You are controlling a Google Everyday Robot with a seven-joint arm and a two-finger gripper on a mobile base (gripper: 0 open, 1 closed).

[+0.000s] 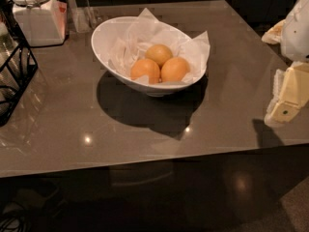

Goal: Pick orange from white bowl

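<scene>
A large glossy white bowl (104, 42) with a slanted rim stands on the dark table, lined with crumpled white paper. Three yellow-orange oranges lie in it, touching: one at the back (159, 53), one front left (145, 69), one front right (175, 68). My gripper (285, 103) is at the right edge of the view, cream-coloured, pointing down over the table's right edge, well to the right of the bowl and apart from it. It holds nothing that I can see.
A white lidded jar (36, 11) stands at the back left. A black wire rack (12, 66) sits at the left edge. The table's front edge (145, 161) runs across the lower part of the view, with dark floor below.
</scene>
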